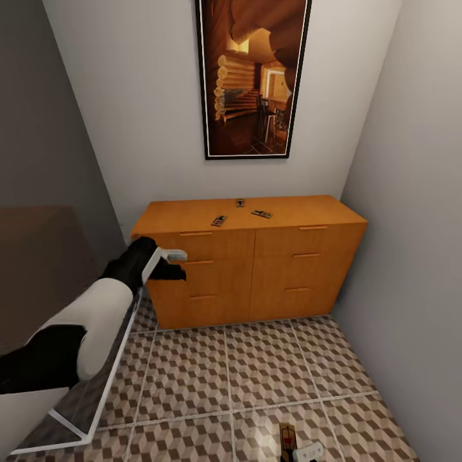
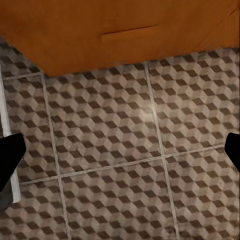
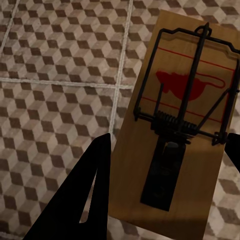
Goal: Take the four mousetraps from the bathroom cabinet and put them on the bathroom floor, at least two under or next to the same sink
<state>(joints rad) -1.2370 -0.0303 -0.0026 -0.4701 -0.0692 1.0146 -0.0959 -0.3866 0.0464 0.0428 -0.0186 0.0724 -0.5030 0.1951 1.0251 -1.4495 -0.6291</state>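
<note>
The orange-brown cabinet (image 1: 253, 269) stands against the far wall. Three mousetraps lie on its top: one (image 1: 219, 221) near the front, one (image 1: 262, 213) to its right, one (image 1: 240, 203) further back. A fourth mousetrap (image 3: 175, 125), a wooden board with a red mouse print and dark wire, is held above the bathroom floor (image 3: 55, 100) by my right gripper (image 3: 167, 145), which is shut on it; they also show low in the head view, mousetrap (image 1: 287, 439) and gripper (image 1: 303, 452). My left gripper (image 1: 170, 263) hovers open before the cabinet's left drawers, nothing between its fingertips (image 2: 10, 155).
A white-framed glass panel (image 1: 112, 366) runs along the left beside my left arm. Grey walls close in on both sides of the cabinet. A tall framed picture (image 1: 253, 77) hangs above it. Patterned tiles (image 1: 256, 372) spread in front of the cabinet.
</note>
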